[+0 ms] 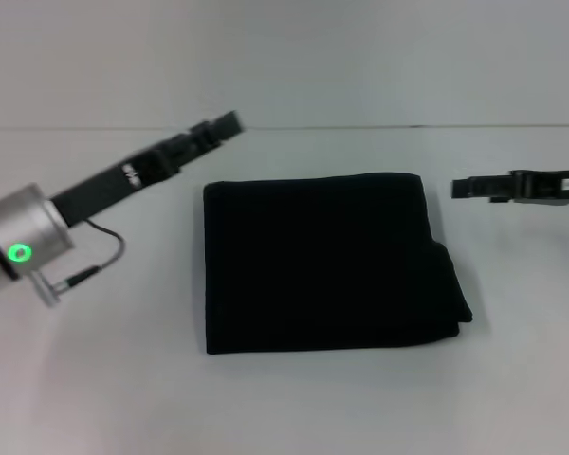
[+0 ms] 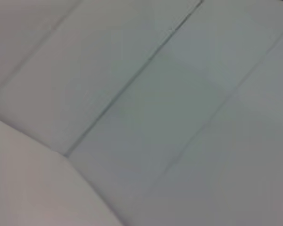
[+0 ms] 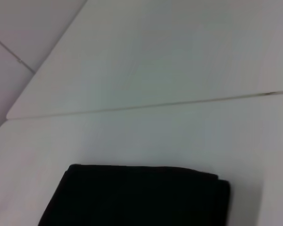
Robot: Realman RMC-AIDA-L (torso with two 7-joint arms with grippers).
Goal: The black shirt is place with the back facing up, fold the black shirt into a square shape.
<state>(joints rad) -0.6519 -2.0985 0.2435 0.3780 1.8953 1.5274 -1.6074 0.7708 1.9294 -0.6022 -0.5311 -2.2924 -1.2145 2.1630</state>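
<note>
Folded into a near-square at frame centre on the white counter (image 1: 95,398), the black shirt (image 1: 322,261); left end effector (image 1: 220,126) upper left, right end effector (image 1: 474,188) at right edge, both empty, openness unclear; loose right-hand layers liable to spring open if brushed.

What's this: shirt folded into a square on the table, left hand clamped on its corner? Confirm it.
Wrong on one point. The shirt is folded into a square on the table, but the left hand holds nothing; the head view shows it clear of the cloth.
</note>
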